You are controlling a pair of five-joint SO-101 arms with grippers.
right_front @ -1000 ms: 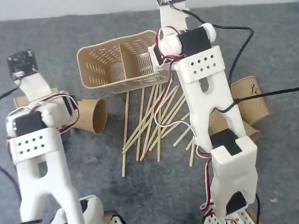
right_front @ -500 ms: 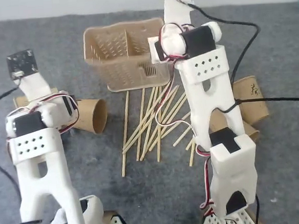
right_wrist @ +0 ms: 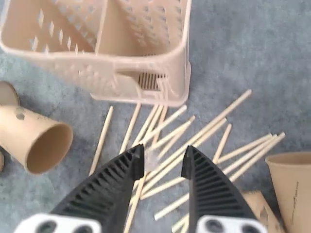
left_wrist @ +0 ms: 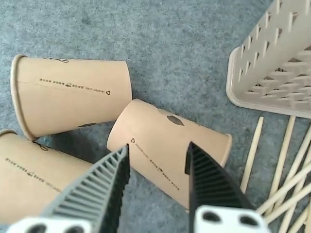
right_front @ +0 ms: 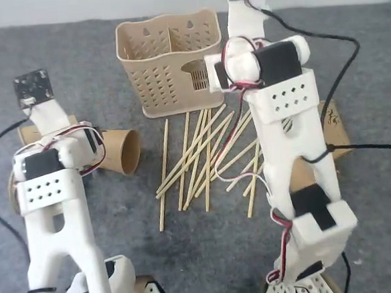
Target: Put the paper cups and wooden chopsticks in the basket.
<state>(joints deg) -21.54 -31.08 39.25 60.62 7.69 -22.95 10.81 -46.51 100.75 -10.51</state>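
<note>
Hovering spread right gripper (right_wrist: 163, 153) over wooden chopsticks (right_wrist: 214, 123), 6 o'clock from basket (right_wrist: 73, 68); spread left gripper (left_wrist: 158, 149) over paper cup (left_wrist: 155, 128); next probably lowering, pinching.

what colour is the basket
The basket is beige, with rows of small holes; the high view shows it best.

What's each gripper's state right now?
Left gripper: open, empty, over a tan paper cup lying on its side.
Right gripper: open, empty, above scattered pale wooden chopsticks.
</note>
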